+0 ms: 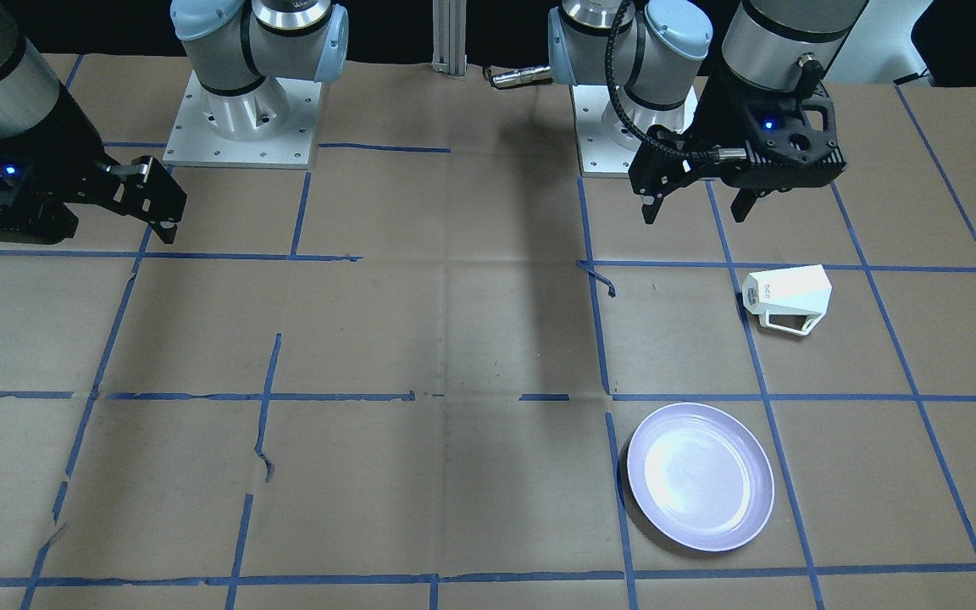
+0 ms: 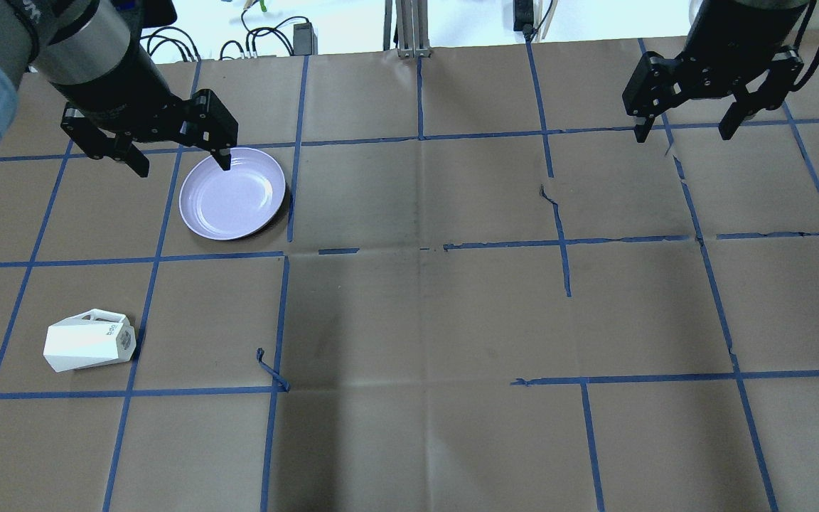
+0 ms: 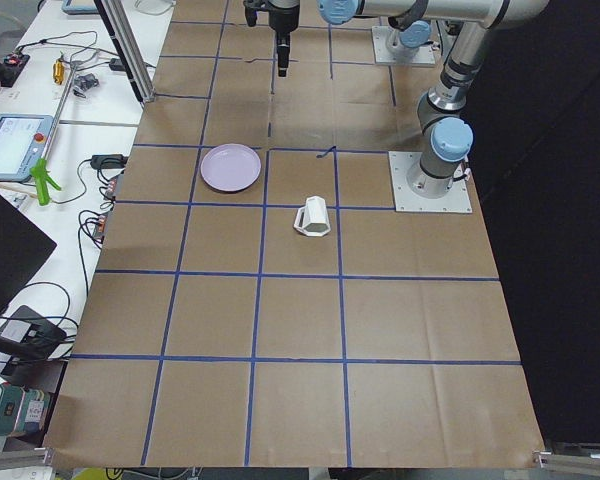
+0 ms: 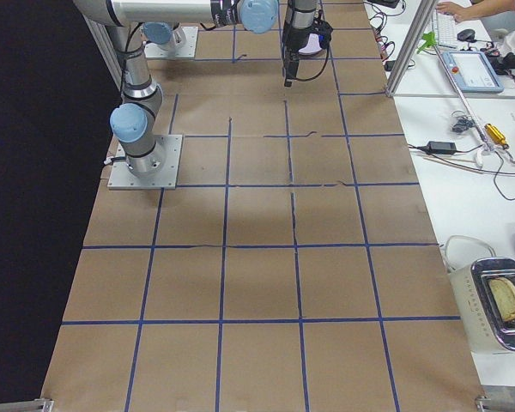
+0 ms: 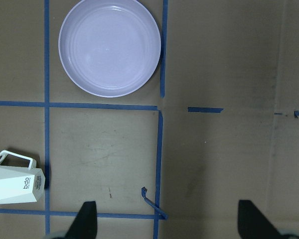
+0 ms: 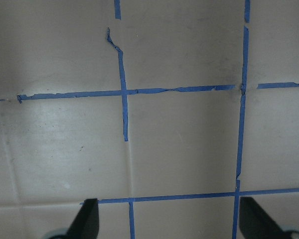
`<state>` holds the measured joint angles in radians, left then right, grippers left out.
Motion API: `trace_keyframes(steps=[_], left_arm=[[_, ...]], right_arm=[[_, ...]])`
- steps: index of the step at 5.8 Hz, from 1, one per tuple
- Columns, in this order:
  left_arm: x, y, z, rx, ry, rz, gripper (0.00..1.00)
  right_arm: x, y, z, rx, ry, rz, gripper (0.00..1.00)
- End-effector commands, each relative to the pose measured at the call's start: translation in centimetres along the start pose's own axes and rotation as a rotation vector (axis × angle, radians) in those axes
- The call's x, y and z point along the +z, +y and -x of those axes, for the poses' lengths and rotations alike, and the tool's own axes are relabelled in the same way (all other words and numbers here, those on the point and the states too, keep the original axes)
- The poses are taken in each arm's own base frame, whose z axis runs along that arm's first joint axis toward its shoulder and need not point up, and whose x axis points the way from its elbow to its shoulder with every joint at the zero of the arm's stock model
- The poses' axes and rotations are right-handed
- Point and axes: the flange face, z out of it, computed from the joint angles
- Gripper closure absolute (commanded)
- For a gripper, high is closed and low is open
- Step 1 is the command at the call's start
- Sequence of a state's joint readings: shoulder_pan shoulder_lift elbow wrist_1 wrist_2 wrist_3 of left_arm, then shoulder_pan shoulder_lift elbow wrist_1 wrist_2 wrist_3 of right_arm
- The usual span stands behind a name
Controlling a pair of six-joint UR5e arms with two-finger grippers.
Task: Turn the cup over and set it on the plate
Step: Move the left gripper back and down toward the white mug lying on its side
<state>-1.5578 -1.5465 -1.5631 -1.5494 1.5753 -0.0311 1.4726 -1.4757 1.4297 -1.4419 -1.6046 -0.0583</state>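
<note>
The white faceted cup [image 2: 89,341] lies on its side on the brown paper, handle toward the far side; it also shows in the front view [image 1: 786,298], the left side view [image 3: 313,217] and the left wrist view [image 5: 15,183]. The pale lavender plate [image 2: 232,193] sits flat and bare about one grid square away, also seen in the other views [image 1: 700,476] [image 3: 231,167] [image 5: 109,47]. My left gripper [image 2: 183,167] hangs open and empty high above the table, apart from both [image 1: 695,210]. My right gripper [image 2: 682,135] is open and empty on the table's other side.
Brown paper with a blue tape grid [image 2: 416,245] covers the table; some tape is torn and curled [image 2: 271,370]. Both arm bases [image 1: 242,119] [image 1: 632,127] stand at the robot's edge. Desks with cables and devices [image 3: 40,150] lie beyond the far edge.
</note>
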Motion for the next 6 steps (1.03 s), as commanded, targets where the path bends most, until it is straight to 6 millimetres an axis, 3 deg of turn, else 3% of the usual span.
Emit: trace_keyframes(steps=[1, 2, 3, 5, 6], left_arm=[[0.1, -0.1, 0.2, 0.003, 0.001, 0.001, 0.0], [0.0, -0.2, 0.7, 0.004, -0.004, -0.002, 0.0], [0.0, -0.8, 3.3, -0.005, -0.008, -0.001, 0.0], [-0.9, -0.5, 13.7, -0.003, -0.004, 0.027, 0.0], [-0.8, -0.3, 16.9, 0.033, 0.001, 0.036, 0.0]], right_arm=[[0.0, 0.0, 0.0, 0.0, 0.0, 0.0, 0.0], [0.0, 0.0, 0.0, 0.0, 0.0, 0.0, 0.0], [0.0, 0.0, 0.0, 0.0, 0.0, 0.0, 0.0], [0.0, 0.0, 0.0, 0.0, 0.0, 0.0, 0.0], [0.0, 0.0, 0.0, 0.0, 0.0, 0.0, 0.0]])
